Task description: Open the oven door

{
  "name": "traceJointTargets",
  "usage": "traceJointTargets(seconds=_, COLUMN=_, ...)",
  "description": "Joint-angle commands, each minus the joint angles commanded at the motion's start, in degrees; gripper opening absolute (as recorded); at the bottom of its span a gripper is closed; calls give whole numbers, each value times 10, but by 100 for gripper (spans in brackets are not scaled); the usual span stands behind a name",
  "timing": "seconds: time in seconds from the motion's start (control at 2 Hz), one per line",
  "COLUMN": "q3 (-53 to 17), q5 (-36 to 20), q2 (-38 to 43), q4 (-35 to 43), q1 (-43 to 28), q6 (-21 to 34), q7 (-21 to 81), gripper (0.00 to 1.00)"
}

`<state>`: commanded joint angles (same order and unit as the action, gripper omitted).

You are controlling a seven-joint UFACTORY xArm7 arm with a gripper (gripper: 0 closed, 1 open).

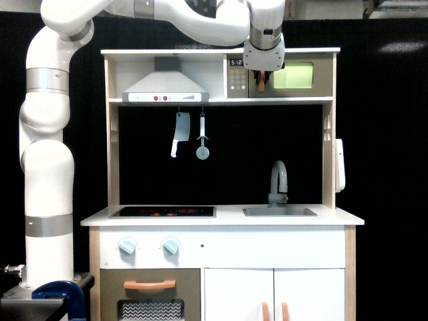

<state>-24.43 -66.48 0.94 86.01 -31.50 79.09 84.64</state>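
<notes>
The oven door (297,75) is on the top shelf at the exterior view's right, grey-brown with a lime-green window, and it lies flush with the cabinet front. Its vertical orange handle (261,85) stands at the door's left edge, next to the keypad (237,79) with the digital clock (236,62). My gripper (261,77) hangs in front of the handle's upper part, fingers drawn in around it. Only the handle's lower end shows below the gripper body.
A white range hood (165,87) fills the shelf left of the keypad. A toy cleaver (179,132) and pizza cutter (202,144) hang beneath it. Lower down are the faucet (278,180), the sink (279,211), the hob (162,211) and the lower doors. My arm's column stands at the left.
</notes>
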Motion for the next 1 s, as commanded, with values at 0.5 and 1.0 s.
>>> traceJointTargets(seconds=0.5, q3=-3, q5=-7, q2=20, q4=19, q1=49, q6=48, q7=21, gripper=0)
traceJointTargets(seconds=1.0, q3=-6, q5=-21, q2=60, q4=61, q1=105, q6=104, q7=40, gripper=0)
